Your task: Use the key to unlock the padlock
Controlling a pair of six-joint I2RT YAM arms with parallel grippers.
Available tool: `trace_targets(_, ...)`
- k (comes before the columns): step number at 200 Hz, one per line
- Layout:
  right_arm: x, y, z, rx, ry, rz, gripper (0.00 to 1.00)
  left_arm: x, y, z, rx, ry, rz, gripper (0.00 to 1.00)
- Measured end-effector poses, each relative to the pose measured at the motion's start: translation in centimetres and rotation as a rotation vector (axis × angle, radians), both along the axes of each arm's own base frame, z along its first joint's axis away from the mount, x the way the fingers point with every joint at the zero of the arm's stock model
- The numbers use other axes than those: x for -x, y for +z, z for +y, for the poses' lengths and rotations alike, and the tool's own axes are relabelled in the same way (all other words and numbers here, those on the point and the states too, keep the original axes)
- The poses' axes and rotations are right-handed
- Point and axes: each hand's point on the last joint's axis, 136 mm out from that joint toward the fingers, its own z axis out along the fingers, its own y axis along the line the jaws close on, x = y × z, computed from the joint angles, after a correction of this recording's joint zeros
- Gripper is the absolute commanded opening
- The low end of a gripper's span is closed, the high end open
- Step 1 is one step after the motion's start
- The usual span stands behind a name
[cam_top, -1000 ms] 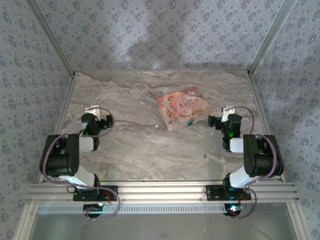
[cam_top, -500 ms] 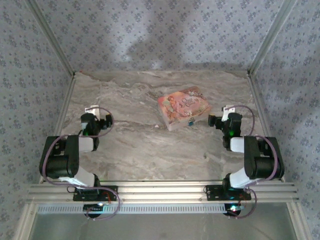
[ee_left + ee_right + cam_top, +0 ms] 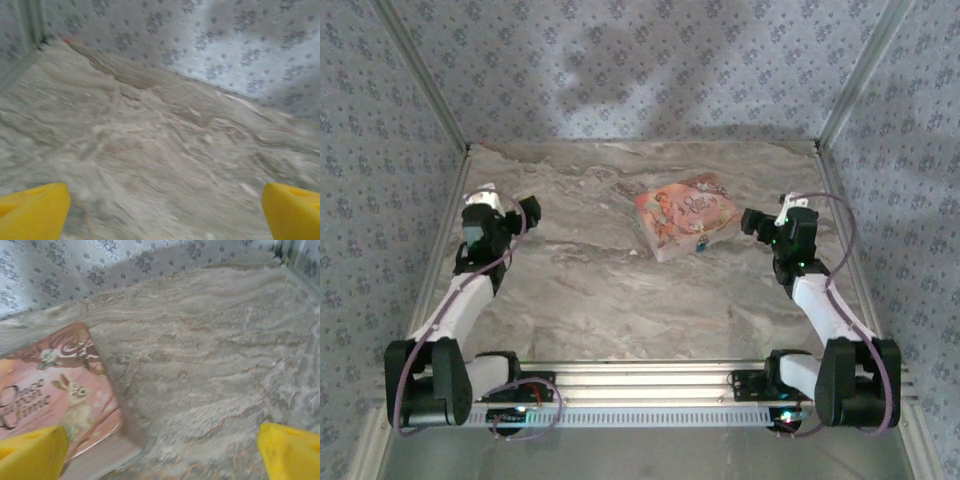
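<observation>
Tiny blue padlock with a silvery metal part (image 3: 701,244) lies on the marbled surface (image 3: 580,290), against the flat pink picture-printed box (image 3: 685,215), seemingly touching it. Probably rigid, light and skid-prone, so pinch the body flats. Left gripper (image 3: 165,210) and right gripper (image 3: 162,450) are spread wide, empty.

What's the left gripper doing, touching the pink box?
Apart. The top view shows a wide stretch of table between the left gripper and the pink box.
</observation>
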Motion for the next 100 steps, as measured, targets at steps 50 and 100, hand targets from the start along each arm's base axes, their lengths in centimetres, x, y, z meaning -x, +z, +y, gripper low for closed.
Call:
trace_targets(50,5.4,-1.0,3.2,-0.147,0.012,0.194,0.79,2.5,-1.5,-8.7,0.161,-0.215,0.113,0.98)
trace_targets(100,12.4,-6.0,7.6,-0.141,0.115,0.504,0.73,4.8,-2.9,-16.4,0.198,-0.406,0.182,0.98)
